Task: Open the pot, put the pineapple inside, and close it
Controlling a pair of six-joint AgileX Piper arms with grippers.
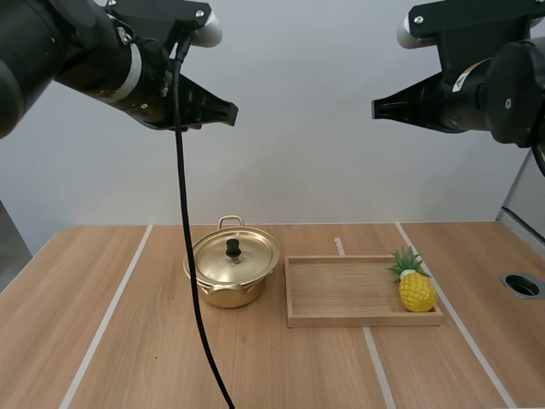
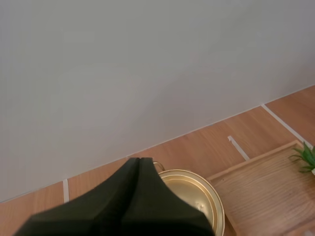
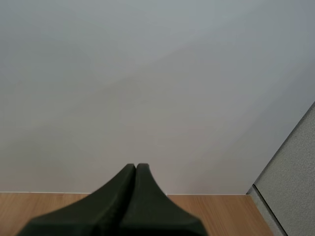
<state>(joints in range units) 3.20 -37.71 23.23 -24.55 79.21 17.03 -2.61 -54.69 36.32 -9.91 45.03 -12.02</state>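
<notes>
My left end effector (image 1: 228,111) hangs high above the left part of the tabletop (image 1: 111,341), closed on nothing, its two black fingers lying together as one dark wedge that points toward the middle. In the left wrist view that wedge sits just over the near edge of the pot.

Below it, left of centre, stands the golden pot (image 1: 228,290) with its lid (image 1: 247,256) seated flat on the rim and a small black knob (image 1: 232,248) upright in the lid's middle (one loop handle shows at the far side).

Just to the pot's right lies the wooden tray (image 1: 341,320), its left edge near the pot's wall. I cannot tell whether they touch.

The pineapple (image 1: 416,290) lies in the tray's right end, yellow body toward me and green leaves pointing to the tray's far right corner.

White stripes (image 1: 111,315) run across the tabletop on either side.

My right end effector (image 1: 376,108) hangs high over the tray's right part, well above the pineapple, also closed and empty, its wedge pointing toward the left one.
</notes>
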